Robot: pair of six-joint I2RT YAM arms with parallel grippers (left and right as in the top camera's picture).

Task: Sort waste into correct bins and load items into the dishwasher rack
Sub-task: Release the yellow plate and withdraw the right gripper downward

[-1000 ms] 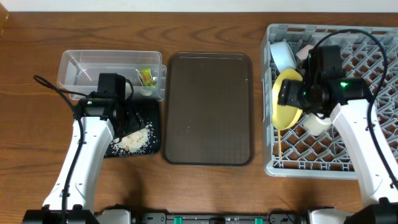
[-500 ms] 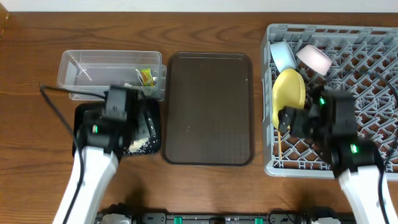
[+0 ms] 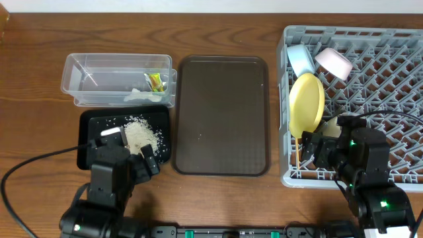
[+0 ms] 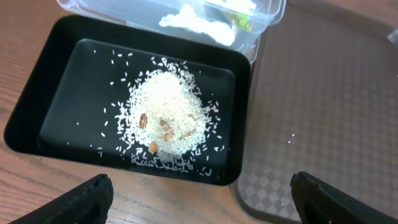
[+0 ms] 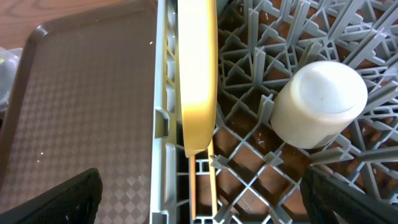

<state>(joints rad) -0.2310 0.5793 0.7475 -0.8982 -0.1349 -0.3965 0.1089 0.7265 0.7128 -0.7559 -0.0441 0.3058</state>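
Note:
The clear box [image 3: 119, 79] holds the yellow-green wrapper [image 3: 155, 81] and white paper scraps [image 3: 139, 96]. The black tray [image 3: 89, 129] holds a pile of rice crumbs [image 3: 140, 135]. My left gripper [image 3: 129, 158] is open and empty at the tray's near edge; its wrist view shows the tray [image 4: 62, 99], crumbs [image 4: 165, 121] and scraps [image 4: 196, 22]. In the grey rack [image 3: 396, 66] stand the yellow plate [image 3: 307, 102] on edge, the blue bowl [image 3: 303, 59] and the white bowl [image 3: 334, 63]. My right gripper [image 5: 205, 199] is open over the chopsticks [image 5: 202, 186], near the cup [image 5: 317, 102] and plate [image 5: 198, 74].
The large brown textured tray [image 3: 221, 116] lies between the black tray and the rack; it also shows in the left wrist view [image 4: 323, 106] and the right wrist view [image 5: 81, 93]. Bare wooden table lies behind the box and in front of the trays.
Both arms have drawn back toward the table's front edge. The left gripper has come off the black tray, uncovering the rice. The right gripper has left the plate standing in the rack.

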